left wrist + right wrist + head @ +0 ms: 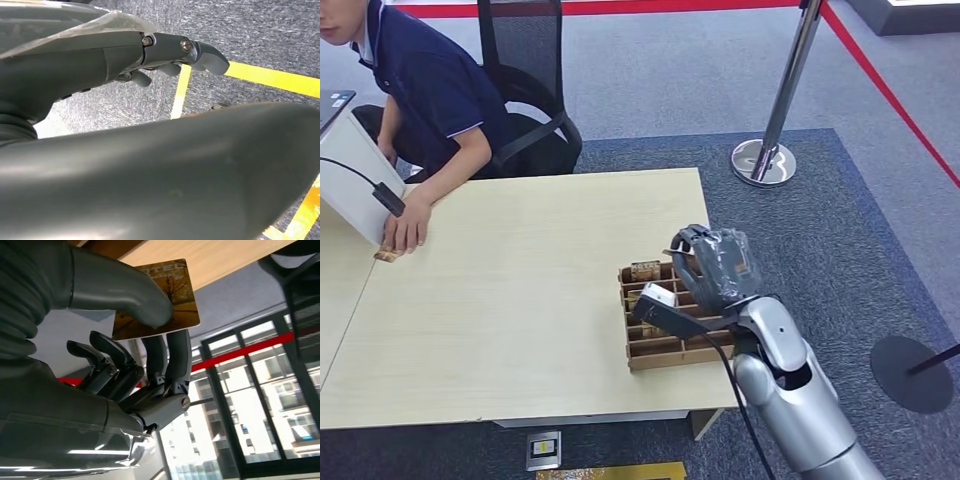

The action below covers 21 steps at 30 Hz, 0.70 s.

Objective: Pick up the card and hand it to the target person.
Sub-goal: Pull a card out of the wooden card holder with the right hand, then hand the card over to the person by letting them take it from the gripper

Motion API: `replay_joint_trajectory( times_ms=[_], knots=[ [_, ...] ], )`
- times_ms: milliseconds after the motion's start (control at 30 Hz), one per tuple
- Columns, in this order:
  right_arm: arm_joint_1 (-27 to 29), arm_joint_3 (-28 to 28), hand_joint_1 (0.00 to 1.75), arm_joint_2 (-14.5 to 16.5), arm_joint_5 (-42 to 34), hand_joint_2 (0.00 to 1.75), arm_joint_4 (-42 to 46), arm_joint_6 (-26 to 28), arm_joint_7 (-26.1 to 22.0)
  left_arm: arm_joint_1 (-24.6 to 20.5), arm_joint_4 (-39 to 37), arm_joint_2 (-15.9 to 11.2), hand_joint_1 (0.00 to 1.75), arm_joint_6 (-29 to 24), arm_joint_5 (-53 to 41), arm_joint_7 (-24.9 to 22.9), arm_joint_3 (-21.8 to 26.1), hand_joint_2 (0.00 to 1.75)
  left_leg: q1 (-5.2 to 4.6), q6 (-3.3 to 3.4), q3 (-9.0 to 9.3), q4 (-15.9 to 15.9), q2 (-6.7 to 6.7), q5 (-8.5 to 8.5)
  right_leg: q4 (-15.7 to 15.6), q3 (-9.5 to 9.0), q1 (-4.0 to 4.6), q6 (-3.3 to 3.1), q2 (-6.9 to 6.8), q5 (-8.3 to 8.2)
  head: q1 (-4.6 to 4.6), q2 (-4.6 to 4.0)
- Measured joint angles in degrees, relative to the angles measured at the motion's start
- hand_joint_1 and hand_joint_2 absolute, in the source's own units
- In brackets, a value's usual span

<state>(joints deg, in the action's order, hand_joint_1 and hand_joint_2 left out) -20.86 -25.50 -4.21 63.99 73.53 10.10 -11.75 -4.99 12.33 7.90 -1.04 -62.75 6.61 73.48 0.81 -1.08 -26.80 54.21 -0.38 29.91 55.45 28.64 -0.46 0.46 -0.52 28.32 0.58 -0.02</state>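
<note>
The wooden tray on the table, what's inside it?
The wooden tray has slots, with small cards standing in the far ones. The right hand, holding a card, hovers above and hides some slots, so their contents can't be seen.

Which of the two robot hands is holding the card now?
The right hand: its thumb and fingers pinch the brown card. The left hand holds nothing, above the floor.

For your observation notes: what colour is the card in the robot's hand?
Golden brown card, seen best from the right wrist.
</note>
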Motion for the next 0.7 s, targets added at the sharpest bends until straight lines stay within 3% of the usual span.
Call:
replay_joint_trajectory(
  times_ms=[233, 567, 700],
  knots=[
    [-7.18, -3.79, 1.75, 5.09, -3.15, 1.75, -3.74, -0.96, -0.26, -0.26, 0.0, 0.1, 0.0, 0.33, -0.85, 0.71, -0.04, 0.0, 0.01, -0.05, 0.02, 0.0, 0.02, -0.07, 0.06, 0.01, 0.01, -0.04, 0.0, -0.03, 0.0, 0.0],
    [-19.0, -6.68, 1.75, 16.08, -4.1, 1.75, -21.35, 0.38, 0.89, -0.57, -0.08, 0.61, 0.0, 0.8, -1.78, -0.54, -0.12, 0.0, 0.02, -0.07, 0.01, 0.0, 0.01, -0.12, 0.1, 0.04, 0.02, -0.06, 0.0, -0.04, -0.01, 0.0],
    [-21.21, -6.8, 1.75, 18.6, -4.31, 1.75, -26.55, 1.44, 1.49, -0.59, -0.15, 0.73, 0.0, 0.95, -2.11, -0.79, -0.15, 0.0, 0.01, -0.07, -0.01, 0.0, 0.0, -0.12, 0.09, 0.04, 0.02, -0.06, 0.0, -0.04, 0.0, 0.0]
  ],
)
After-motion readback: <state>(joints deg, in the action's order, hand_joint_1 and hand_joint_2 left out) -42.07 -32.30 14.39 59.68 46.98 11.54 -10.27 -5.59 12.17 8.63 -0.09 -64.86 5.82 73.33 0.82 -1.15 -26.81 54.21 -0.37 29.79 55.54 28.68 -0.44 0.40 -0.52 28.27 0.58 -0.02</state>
